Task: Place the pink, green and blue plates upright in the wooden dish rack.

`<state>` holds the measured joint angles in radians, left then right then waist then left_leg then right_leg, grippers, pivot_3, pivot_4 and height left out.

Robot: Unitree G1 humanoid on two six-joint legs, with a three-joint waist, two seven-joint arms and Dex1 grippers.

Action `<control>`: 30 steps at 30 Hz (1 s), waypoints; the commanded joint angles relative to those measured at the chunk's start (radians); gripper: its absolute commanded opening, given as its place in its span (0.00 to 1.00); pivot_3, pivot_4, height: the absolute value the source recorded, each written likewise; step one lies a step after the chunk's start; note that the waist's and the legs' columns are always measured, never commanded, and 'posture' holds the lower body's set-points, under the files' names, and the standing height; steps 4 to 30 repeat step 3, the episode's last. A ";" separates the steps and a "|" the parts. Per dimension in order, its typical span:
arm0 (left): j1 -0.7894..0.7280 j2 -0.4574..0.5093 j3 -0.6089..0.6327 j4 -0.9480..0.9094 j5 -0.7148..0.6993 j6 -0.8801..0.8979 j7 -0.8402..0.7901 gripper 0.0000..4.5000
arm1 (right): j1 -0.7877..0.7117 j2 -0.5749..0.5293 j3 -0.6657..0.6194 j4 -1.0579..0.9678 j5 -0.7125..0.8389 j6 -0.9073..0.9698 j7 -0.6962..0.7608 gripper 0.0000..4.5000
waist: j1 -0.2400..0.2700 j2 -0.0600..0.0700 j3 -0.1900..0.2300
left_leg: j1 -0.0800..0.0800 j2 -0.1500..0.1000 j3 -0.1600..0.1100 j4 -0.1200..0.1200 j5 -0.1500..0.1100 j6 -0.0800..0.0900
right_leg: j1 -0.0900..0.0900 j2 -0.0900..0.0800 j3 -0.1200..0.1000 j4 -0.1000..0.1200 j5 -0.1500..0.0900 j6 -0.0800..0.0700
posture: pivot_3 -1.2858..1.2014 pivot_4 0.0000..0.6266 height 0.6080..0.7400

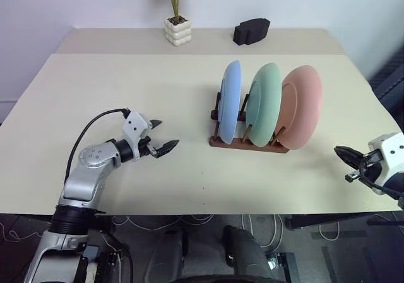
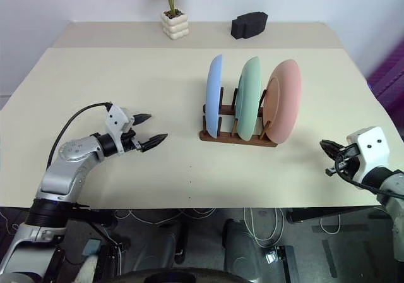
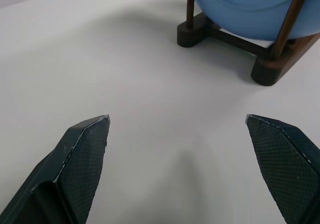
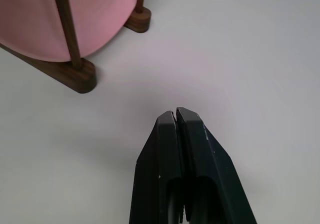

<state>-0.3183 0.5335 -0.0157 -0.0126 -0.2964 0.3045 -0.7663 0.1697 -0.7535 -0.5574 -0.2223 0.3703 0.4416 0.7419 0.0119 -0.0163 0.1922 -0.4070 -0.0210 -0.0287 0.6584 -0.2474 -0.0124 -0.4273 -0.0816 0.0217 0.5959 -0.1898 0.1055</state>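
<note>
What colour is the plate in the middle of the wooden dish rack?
Pale mint green, standing between the blue and pink plates; the left eye view shows it best.

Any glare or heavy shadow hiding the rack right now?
Left eye view: even light, no glare, wooden dish rack clear. Left wrist view: soft shadow on the table under the blue plate. Right wrist view: faint shadow ahead of the right claw.

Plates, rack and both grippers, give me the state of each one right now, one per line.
blue plate: upright in the rack, at its left end.
green plate: upright in the middle slot.
pink plate: upright at the right end.
wooden dish rack: standing on the table, holding all three plates.
left gripper: open, empty, left of the rack.
right gripper: shut, empty, right of the rack.
</note>
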 commanded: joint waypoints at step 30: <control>-0.019 0.000 0.030 -0.083 -0.028 0.048 0.019 1.00 | -0.024 0.017 -0.007 0.021 0.012 -0.041 -0.010 0.00 | -0.001 0.000 0.000 | 0.000 0.000 0.000 0.000 0.000 0.000 | 0.000 0.000 0.000 0.001 0.000 0.000 | 0.52 0.24 0.97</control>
